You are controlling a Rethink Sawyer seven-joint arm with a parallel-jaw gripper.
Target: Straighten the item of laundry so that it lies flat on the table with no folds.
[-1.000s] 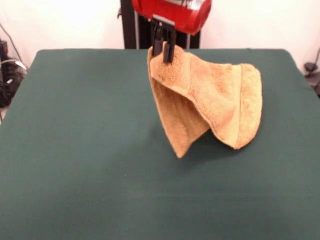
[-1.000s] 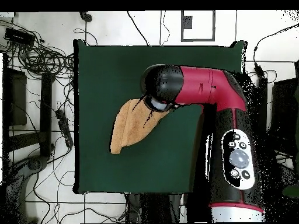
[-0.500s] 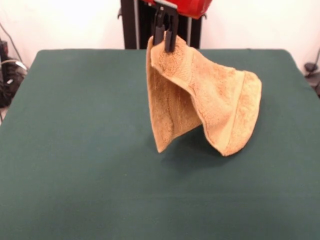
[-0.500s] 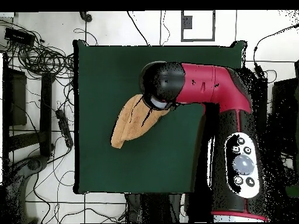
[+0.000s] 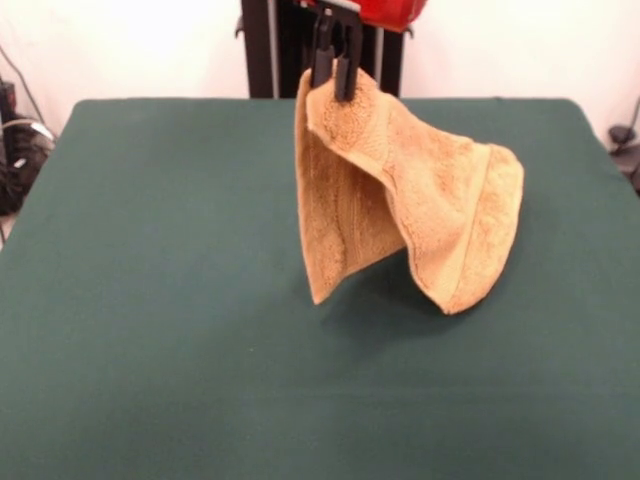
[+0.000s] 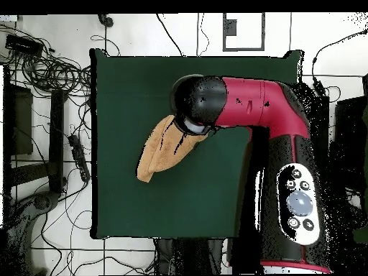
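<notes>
The orange-tan towel [image 5: 400, 215] hangs folded from my gripper [image 5: 333, 80], which is shut on its upper corner high above about the middle of the table. One flap drops to a point just above the green table [image 5: 150, 300]; the other drapes right in a curled fold whose lower end looks to rest on the cloth. In the overhead view the towel [image 6: 159, 152] sticks out left from under the arm's head, which hides the gripper. The tag is not visible.
The red and black arm [image 6: 259, 115] reaches across the table's right half in the overhead view. Cables and equipment [image 6: 43, 72] lie on the floor left of the table. The black pedestal post [image 5: 262, 50] stands behind the far edge.
The gripper has risen a little with the towel. The hanging flap swung left and lifted; the towel now hangs longer. Almost no movement over the last half second.
</notes>
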